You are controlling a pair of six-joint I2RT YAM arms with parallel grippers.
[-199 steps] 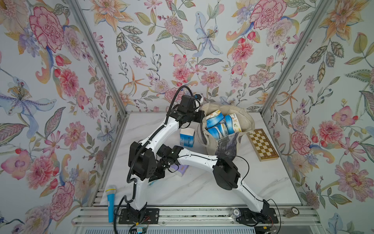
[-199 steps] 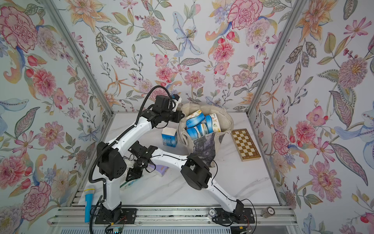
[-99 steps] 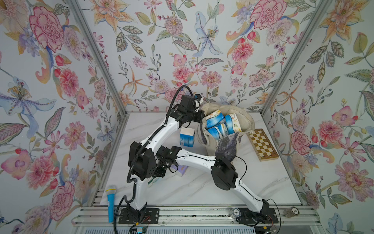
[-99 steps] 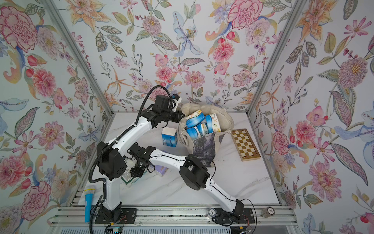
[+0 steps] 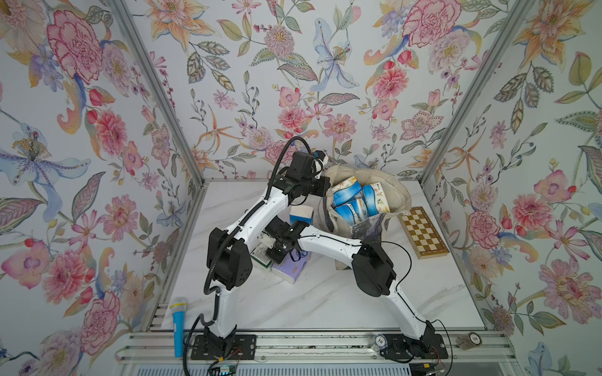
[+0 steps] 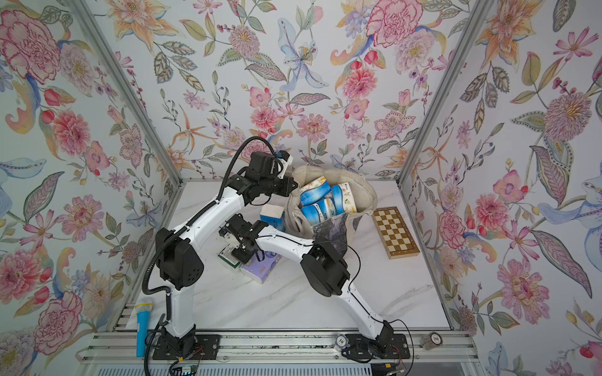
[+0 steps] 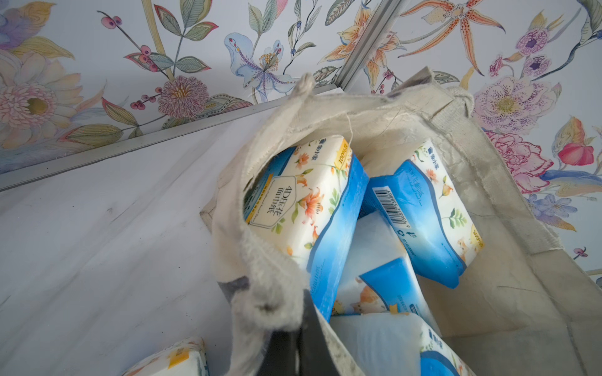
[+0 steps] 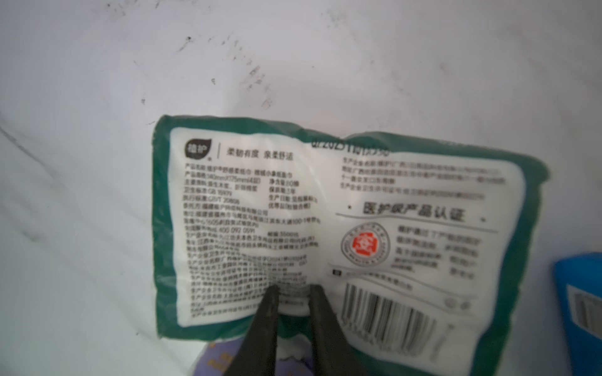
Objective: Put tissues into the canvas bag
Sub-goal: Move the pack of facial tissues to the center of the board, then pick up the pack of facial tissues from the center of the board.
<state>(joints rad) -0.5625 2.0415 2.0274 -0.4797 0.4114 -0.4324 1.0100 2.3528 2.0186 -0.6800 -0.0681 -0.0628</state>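
Grip check: my right tool [image 8: 293, 289] is pinched onto one long edge of the green-white pack [image 8: 325, 221]. Its long axis runs crosswise to the tool, and it lies on the tabletop [image 5: 293, 309] touching the lilac pack [image 5: 291, 268]. The canvas bag [image 5: 397, 195] sits ahead-right of it. My left tool [image 7: 294, 320] clamps the bag's rim, mouth open. Next, I reckon: lift, swing right.

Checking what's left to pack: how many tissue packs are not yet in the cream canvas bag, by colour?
Blue-and-white floral plastic-wrapped pack: 1
Green-and-white plastic-wrapped pack: 1
Lilac plastic-wrapped pack: 1
Total outside the cream canvas bag: 3
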